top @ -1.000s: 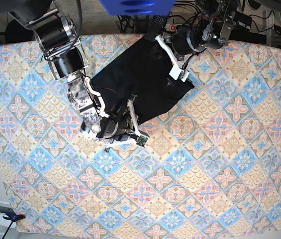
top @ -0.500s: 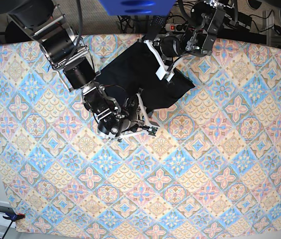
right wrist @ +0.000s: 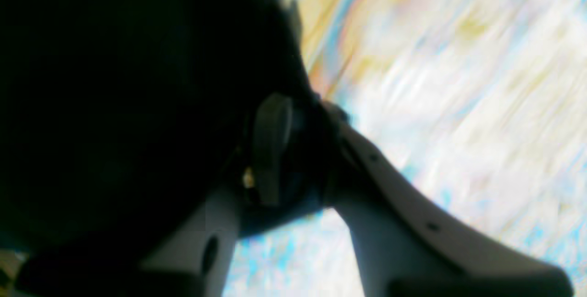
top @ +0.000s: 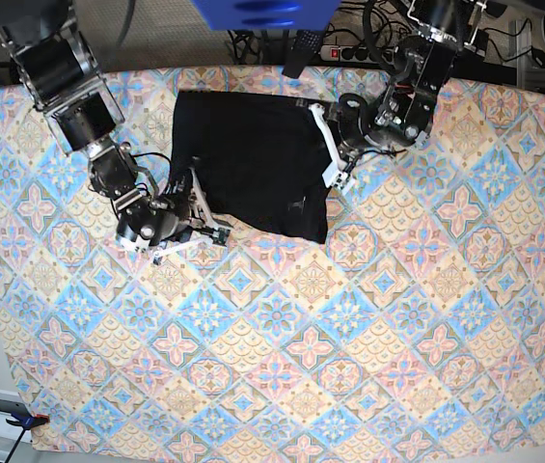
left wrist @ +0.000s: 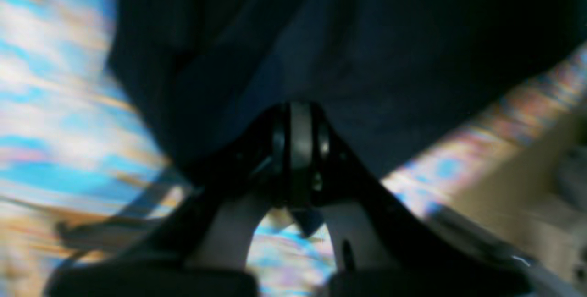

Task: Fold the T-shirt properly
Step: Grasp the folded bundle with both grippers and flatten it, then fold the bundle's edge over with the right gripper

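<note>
Black soft T-shirt (top: pixel 253 159), limp and light, lies at the patterned tablecloth's (top: pixel 397 338) far edge, left gripper (left wrist: pixel 298 150) and right gripper (right wrist: pixel 284 150) both clamped on opposite side edges; best held by edges.

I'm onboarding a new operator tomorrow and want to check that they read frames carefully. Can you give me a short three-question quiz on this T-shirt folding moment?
1. True or false: both grippers are clamped on the black T-shirt.
2. Multiple choice: the T-shirt lies on (A) bare wood, (B) a patterned tablecloth, (C) a plain white sheet.
3. Fill in: in the base view, the right gripper holds the shirt's ____ edge, and the left gripper holds the opposite one.

Key: 1. True; both wrist views show closed fingers pinching dark cloth. 2. B. 3. Left.
</note>
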Available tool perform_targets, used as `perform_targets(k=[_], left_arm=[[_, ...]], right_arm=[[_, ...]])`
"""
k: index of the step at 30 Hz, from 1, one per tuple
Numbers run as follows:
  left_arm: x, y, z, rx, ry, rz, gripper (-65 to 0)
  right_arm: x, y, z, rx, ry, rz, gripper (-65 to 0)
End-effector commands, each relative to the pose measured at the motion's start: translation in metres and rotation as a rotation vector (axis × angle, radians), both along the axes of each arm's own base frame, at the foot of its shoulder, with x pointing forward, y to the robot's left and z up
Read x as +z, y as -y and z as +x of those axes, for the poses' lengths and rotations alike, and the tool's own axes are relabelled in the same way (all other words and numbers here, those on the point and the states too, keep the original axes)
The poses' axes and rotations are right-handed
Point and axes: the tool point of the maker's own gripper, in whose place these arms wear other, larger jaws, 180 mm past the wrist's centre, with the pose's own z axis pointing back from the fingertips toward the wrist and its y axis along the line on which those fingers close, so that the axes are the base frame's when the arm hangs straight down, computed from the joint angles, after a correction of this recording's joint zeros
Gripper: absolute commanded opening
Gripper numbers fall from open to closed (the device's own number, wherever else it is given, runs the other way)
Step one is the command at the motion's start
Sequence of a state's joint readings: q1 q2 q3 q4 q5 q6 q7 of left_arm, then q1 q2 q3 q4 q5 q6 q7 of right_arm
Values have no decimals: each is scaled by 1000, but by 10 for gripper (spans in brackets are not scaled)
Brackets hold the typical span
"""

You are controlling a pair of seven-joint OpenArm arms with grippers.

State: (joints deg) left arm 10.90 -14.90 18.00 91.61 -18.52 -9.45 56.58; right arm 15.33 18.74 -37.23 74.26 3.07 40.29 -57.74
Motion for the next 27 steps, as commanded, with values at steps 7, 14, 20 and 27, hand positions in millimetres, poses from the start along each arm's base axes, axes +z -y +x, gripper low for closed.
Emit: perform_targets(k=[7,14,20,27], left_arm=[[12,-19,59,26,100,107,-643],[31,1,94,39,162,61,-644],[48,-14,86,106,197,37,-644],[53,-71,24,182,180,111,-643]], right_arm=[[34,22,-14,19,102,-56,-530],[57,16,-39,6,157,-5,-530],[72,24,-35,-42,206,15,-530],[70,30,-39,-95,198,31,-530]])
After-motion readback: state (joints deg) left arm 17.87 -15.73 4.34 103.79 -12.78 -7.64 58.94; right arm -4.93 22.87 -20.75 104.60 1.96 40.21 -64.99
